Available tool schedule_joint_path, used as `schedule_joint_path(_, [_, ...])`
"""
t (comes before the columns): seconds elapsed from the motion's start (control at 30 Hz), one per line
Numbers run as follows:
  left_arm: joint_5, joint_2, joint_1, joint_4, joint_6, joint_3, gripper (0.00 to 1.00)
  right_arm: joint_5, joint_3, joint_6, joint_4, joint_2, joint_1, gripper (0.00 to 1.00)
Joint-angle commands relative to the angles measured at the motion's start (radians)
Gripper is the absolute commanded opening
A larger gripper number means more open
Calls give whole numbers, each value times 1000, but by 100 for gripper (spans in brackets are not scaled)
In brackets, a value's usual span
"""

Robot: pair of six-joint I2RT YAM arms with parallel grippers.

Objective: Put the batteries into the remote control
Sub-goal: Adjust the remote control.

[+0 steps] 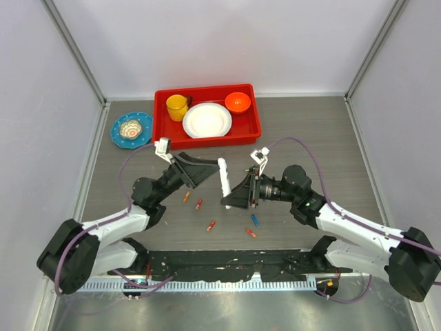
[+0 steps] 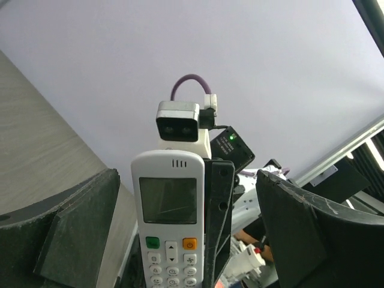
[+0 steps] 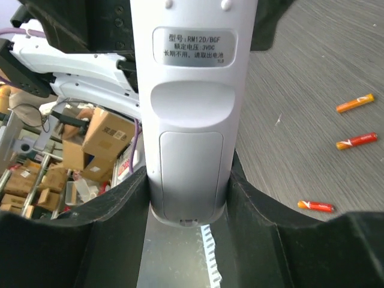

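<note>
Top view: a slim white remote control [image 1: 224, 176] stands nearly upright above the middle of the grey counter [image 1: 331, 138], between the two arms. The left end effector [image 1: 212, 167] sits at its upper part. The right end effector [image 1: 231, 200] meets its lower end. Five batteries [image 1: 198, 204] lie scattered on the counter just in front of the remote control: four orange-red and one blue. All of them are apart from each other and from it.

Left wrist view: the remote control's front faces the camera. It has a grey display, a small slotted grille above the display, a green button, an orange button and rows of white keys. The left end effector is spread wide, and its dark fingers [image 2: 78, 234] stand clear of the handset on both sides. The black gripper body of the other arm [image 2: 219, 216] shows behind the handset's right edge.

Right wrist view: the remote control's plain white back shows a silver label with printed text, a curved ridge and a rectangular panel below it. The right end effector is clamped on the lower end, with its black fingers [image 3: 129, 210] touching both sides. Three orange-red batteries lie on the counter to the right.
</note>
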Motion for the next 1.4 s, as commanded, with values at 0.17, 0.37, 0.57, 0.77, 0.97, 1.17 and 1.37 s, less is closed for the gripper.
schedule_joint_path(0.17, [-284, -281, 47, -981, 383, 227, 100, 373, 369, -517, -892, -59, 35, 20])
schedule_joint_path(0.37, [-397, -301, 15, -1163, 448, 286, 93, 752, 423, -588, -1012, 10, 146, 19])
schedule_joint_path(0.57, [-518, -246, -137, -1164, 485, 320, 89, 817, 425, -571, -976, 40, 207, 20])
schedule_joint_path(0.77, [-563, -212, -230, -1045, 459, 283, 89, 812, 439, -554, -965, 62, 213, 20])
schedule_joint_path(0.97, [-576, -133, -261, -983, 442, 300, 85, 805, 433, -533, -942, 74, 216, 20])
schedule_joint_path(1.17, [-578, -54, -269, -956, 425, 327, 80, 785, 443, -528, -939, 67, 218, 20])
schedule_joint_path(1.37, [-552, -10, -275, -873, 405, 326, 75, 780, 436, -520, -937, 57, 218, 20])
